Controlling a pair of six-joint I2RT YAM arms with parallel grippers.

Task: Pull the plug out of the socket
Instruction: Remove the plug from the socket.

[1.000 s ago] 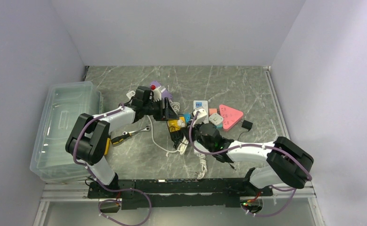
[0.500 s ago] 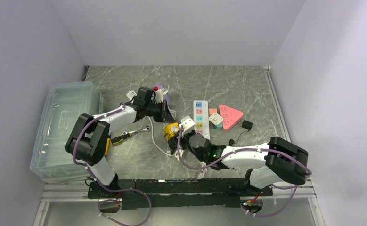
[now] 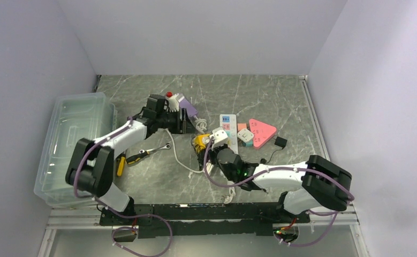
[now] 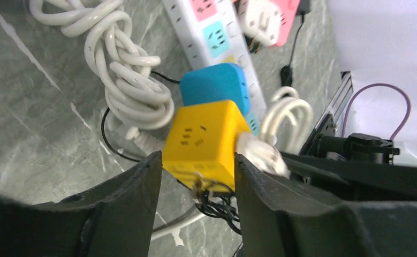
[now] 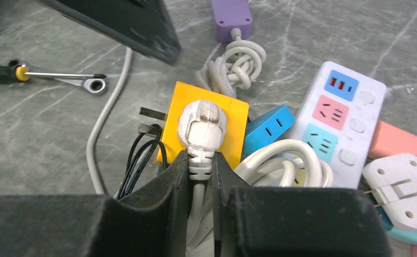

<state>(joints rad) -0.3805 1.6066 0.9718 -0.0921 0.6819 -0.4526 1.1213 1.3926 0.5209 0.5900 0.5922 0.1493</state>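
A white plug (image 5: pixel 199 126) sits in a yellow cube socket (image 5: pixel 174 110) near the middle of the table; the plug (image 3: pixel 219 136) and the socket (image 3: pixel 199 142) also show from above. My right gripper (image 5: pixel 199 160) is shut on the plug's ribbed neck, with the white cord running down between the fingers. My left gripper (image 4: pixel 197 163) is open. In its view the yellow socket (image 4: pixel 203 142) lies just past the fingertips, between them; I cannot tell whether it touches them. From above, the left gripper (image 3: pixel 186 122) is just far-left of the socket.
A blue cube socket (image 5: pixel 267 128) and a white power strip (image 5: pixel 337 126) lie right beside the yellow one. A purple socket (image 5: pixel 230 16) with coiled cord, a wrench (image 5: pixel 93 84), a screwdriver (image 5: pixel 2 71), a pink triangular socket (image 3: pixel 262 131) and a clear bin (image 3: pixel 72 144) are around.
My right gripper shifted left with the plug and yellow socket, then slightly back right and away. My left arm drew back a little toward the far left.
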